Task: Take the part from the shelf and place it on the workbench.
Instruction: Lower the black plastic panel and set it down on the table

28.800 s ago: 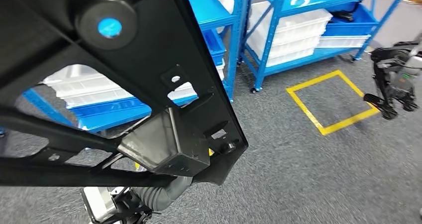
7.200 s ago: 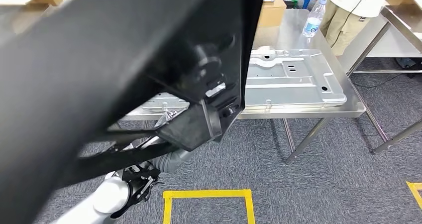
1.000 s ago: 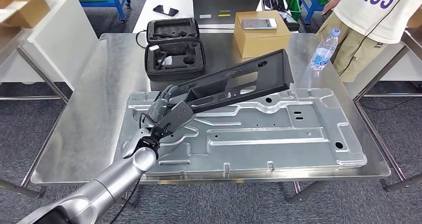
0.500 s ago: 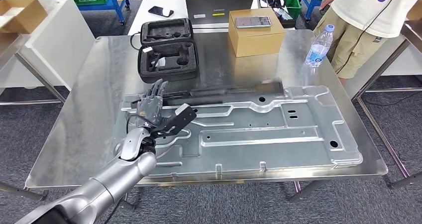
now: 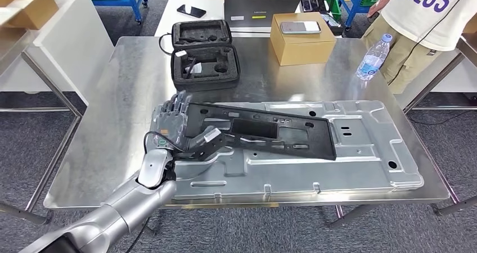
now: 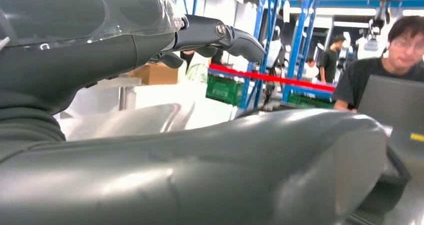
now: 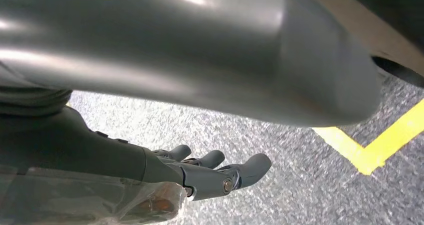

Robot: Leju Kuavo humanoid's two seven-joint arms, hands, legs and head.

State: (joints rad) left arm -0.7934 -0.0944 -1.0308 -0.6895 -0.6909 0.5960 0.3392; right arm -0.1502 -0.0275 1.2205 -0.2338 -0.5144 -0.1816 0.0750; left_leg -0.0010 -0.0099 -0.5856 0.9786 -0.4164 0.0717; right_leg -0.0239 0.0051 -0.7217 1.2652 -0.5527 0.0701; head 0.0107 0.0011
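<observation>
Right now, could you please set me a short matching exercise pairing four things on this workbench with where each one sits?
Things:
1. black part
2. phone
3. water bottle
4. black foam case

Places:
A. on the cardboard box
B. lying flat on the silver metal panel
C. standing near the person
D. open, beyond the left hand

Pairs: 1-B, 2-A, 3-C, 4-D
</observation>
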